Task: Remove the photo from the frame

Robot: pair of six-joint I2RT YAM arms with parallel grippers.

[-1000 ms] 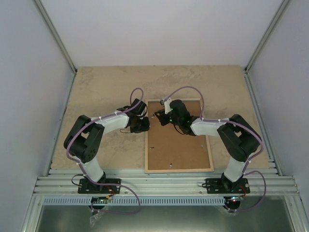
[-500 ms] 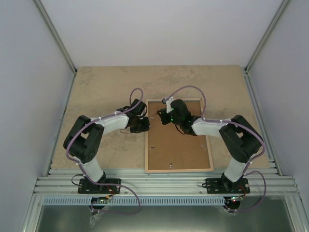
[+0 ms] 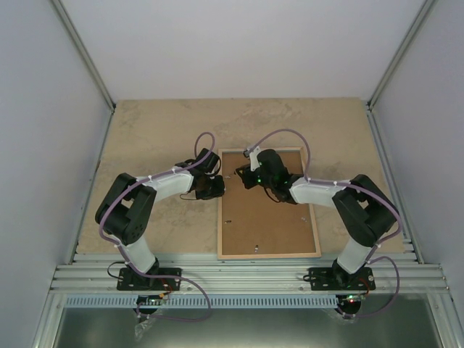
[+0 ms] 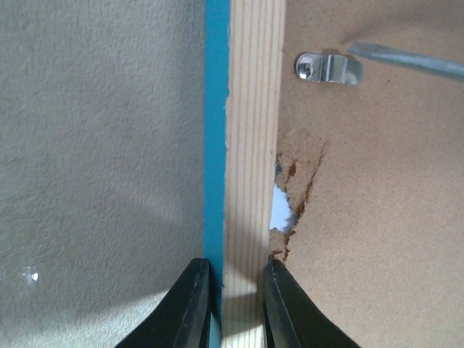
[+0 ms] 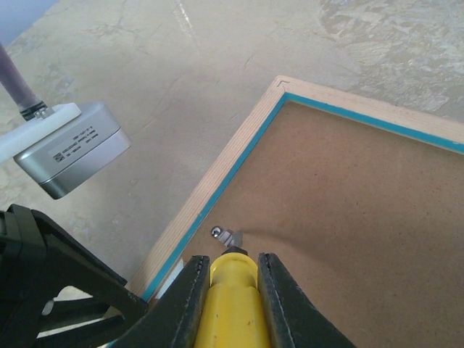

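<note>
Now your right gripper (image 5: 232, 261), clamping the yellow-handled screwdriver (image 5: 232, 290), points straight at the silver clip (image 5: 225, 234) on the wood-rimmed turquoise frame (image 5: 210, 185), at its left rail.

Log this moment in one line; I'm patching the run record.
frame: back up | left gripper: clamped on its rim | right gripper: holds yellow screwdriver, tip at metal clip | photo: hidden

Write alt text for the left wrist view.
The left tool grips the wood rim of the face-down frame on the table. Beside it the brown backing board is chipped, showing white, and a screwdriver tip points at a silver clip.
</note>
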